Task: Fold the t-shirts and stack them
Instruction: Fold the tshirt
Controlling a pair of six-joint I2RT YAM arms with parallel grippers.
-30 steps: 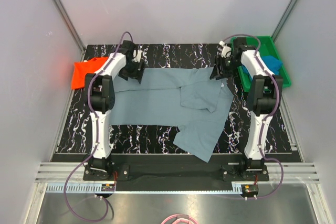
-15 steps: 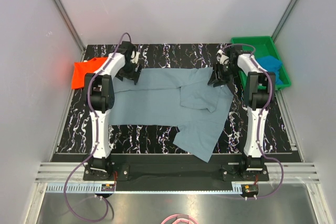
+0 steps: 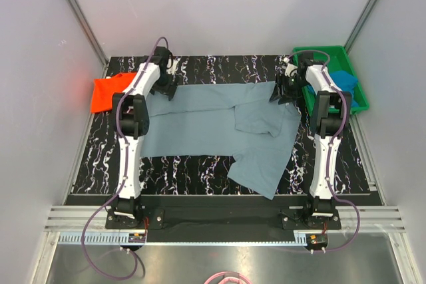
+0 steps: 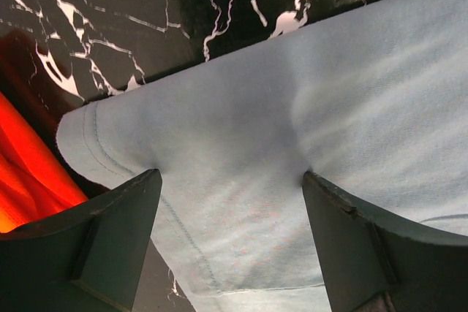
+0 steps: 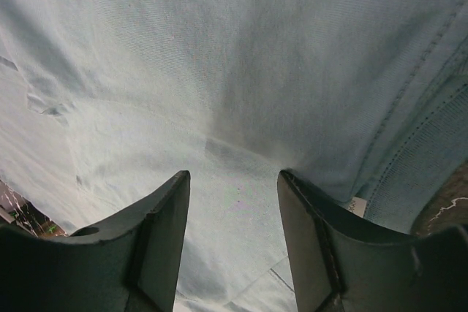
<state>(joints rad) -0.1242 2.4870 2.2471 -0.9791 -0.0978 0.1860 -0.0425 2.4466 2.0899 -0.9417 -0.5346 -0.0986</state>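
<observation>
1. I see a black marble-look table top [image 3: 186,172] boxed in by plain grey walls [image 3: 219,4] at the left, far and right. Both arm bases sit at the near edge.
2. The grey-blue t-shirt [image 3: 193,124] is spread across the middle of the surface. Its far hem runs between the two grippers. Its right part is folded over itself, and one flap reaches close to the near edge.
3. The orange-red t-shirt [image 3: 106,92] is bunched at the left edge near the far-left corner, partly overhanging.
4. The bright blue t-shirt [image 3: 346,81] lies in the green tray [image 3: 319,51] at the far-right corner.
5. Left gripper [image 4: 230,206]: fingers spread wide over the grey-blue shirt's far-left corner, nothing pinched.
6. Right gripper [image 5: 232,213]: fingers apart over the same shirt's far-right part, with the cloth flat beneath and unclamped.
7. Room to move: bare marble shows along the far edge and at the near-left corner. The right side is tight between the shirt and the tray.
</observation>
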